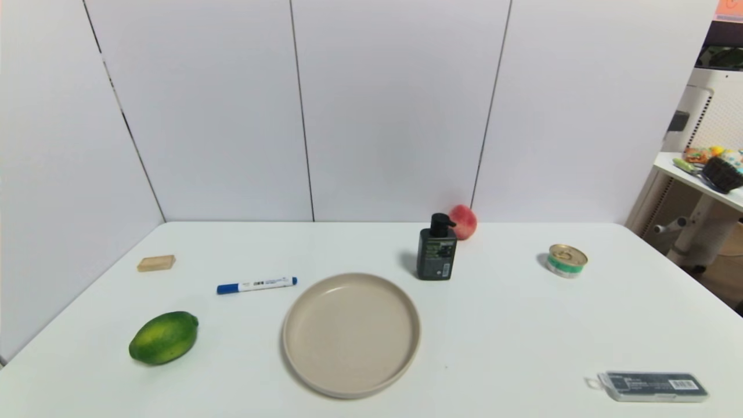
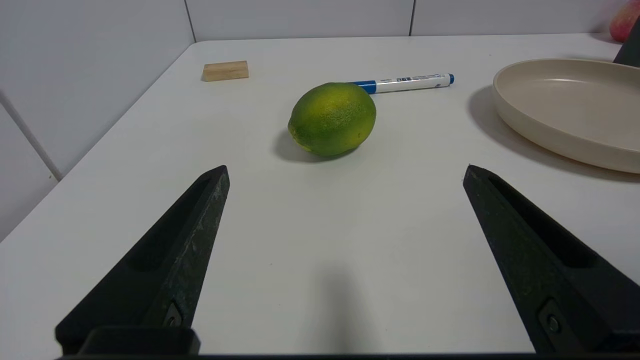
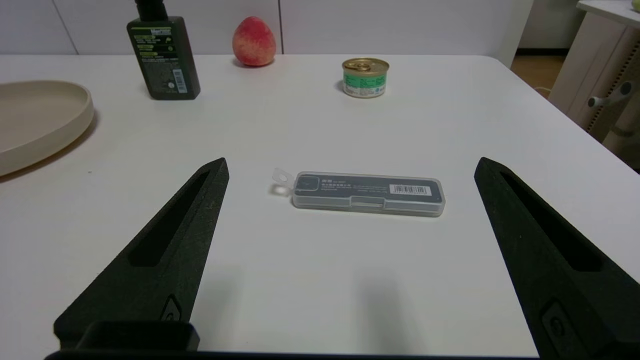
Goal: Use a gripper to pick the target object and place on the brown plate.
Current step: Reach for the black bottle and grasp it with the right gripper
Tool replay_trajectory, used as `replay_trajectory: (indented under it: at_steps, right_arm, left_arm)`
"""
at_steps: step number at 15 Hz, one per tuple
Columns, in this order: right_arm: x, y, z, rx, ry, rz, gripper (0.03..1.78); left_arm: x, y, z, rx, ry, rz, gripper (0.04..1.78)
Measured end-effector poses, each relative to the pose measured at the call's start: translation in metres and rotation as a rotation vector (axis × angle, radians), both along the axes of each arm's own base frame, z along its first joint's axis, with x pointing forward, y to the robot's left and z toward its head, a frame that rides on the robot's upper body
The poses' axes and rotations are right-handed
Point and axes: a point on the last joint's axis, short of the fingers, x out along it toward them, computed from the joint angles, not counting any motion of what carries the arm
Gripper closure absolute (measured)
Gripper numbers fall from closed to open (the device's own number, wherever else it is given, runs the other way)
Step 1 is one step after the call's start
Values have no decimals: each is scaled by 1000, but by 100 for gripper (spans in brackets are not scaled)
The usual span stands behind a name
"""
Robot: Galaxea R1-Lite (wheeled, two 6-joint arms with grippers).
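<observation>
The dark green-black pump bottle (image 1: 436, 249) stands upright just behind the right rim of the beige-tan plate (image 1: 351, 334). It also shows in the right wrist view (image 3: 163, 55). Neither gripper shows in the head view. My left gripper (image 2: 345, 170) is open and empty over the table's front left, near side of a lime, with the plate (image 2: 565, 115) off to one side. My right gripper (image 3: 350, 162) is open and empty over the table's front right, short of a flat dark case, far from the bottle.
A lime (image 1: 164, 337), a blue marker (image 1: 256, 285) and a wooden block (image 1: 156, 263) lie left of the plate. A peach (image 1: 463, 222) sits behind the bottle. A tin can (image 1: 566, 260) and a flat barcode case (image 1: 653, 386) lie on the right.
</observation>
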Motion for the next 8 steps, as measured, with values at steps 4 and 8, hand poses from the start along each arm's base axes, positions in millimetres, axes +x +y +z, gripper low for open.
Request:
replay_trajectory:
  at_steps: [4,8]
  right_arm:
    - [14,1,44,-9,3,60,11]
    - [61,8,140,-24,-13,277,11]
  left_arm:
    - [0,0,0,0,0,0,13]
    - [0,0,0,0,0,0,13]
